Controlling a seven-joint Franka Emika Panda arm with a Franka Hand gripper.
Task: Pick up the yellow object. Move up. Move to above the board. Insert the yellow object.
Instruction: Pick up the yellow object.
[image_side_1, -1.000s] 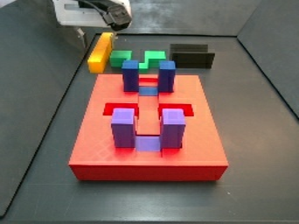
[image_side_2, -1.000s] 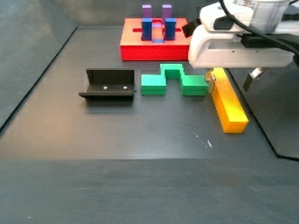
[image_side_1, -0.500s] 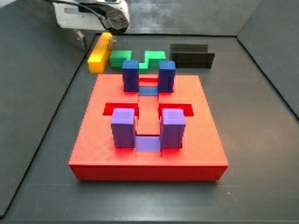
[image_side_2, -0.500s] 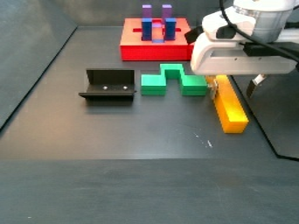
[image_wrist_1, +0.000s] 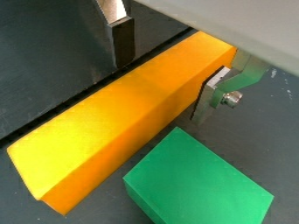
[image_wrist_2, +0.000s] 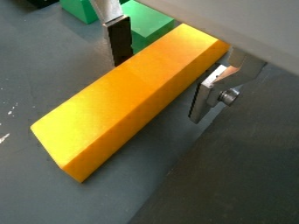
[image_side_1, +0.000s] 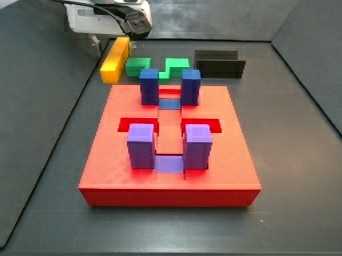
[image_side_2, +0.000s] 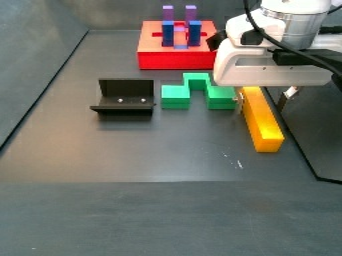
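- The yellow object lies flat on the dark floor beside the green notched block, well apart from the board; in a side view it shows as a bar whose far end sits under the arm's white housing
- The gripper is down over the bar's middle, its jaws spread; one finger stands on one long side of the bar and the other finger on the opposite long side; whether the pads already touch the yellow faces cannot be told
- The relation that matters: the bar's long axis runs crosswise to the line between the fingers, so a closing stroke would meet its narrow width; the grip point is near the middle, not one end
- Judgement: the step in hand is the pickup; a hold this near the centre should keep the bar balanced when lifted
- The green notched block lies just beside the bar, clear of both fingers
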